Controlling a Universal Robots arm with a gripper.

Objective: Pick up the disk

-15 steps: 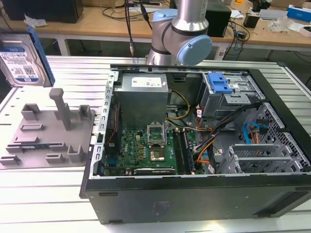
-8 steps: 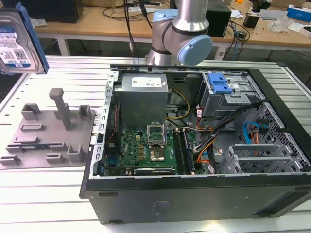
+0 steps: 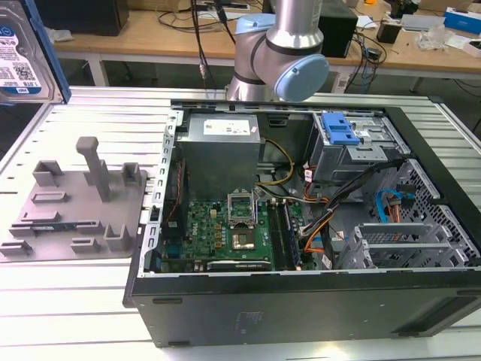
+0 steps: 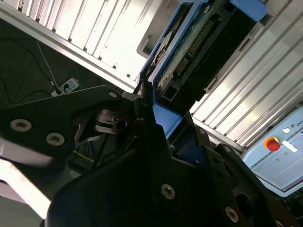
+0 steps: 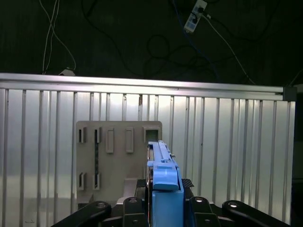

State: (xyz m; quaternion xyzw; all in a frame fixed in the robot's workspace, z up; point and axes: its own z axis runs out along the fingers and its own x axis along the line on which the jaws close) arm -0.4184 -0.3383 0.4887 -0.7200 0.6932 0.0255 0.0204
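The disk (image 3: 22, 53) is already lifted: fingers (image 5: 138, 198) clamp its blue rails, holding it on edge high above the grey fixture (image 3: 75, 203) on the bench (image 3: 68, 301); pick-up looks done

I count one disk (image 3: 21, 56), at the far corner of the ribbed table (image 3: 90, 301) on the exterior view's left. One grey fixture plate (image 3: 75, 214) lies on that table, and one open computer case (image 3: 301, 226) beside it. Inside the case I see one power supply (image 3: 222, 154), one motherboard (image 3: 225, 229) and one blue latch (image 3: 340, 129). One gripper (image 5: 163, 208) clasps that single disk.
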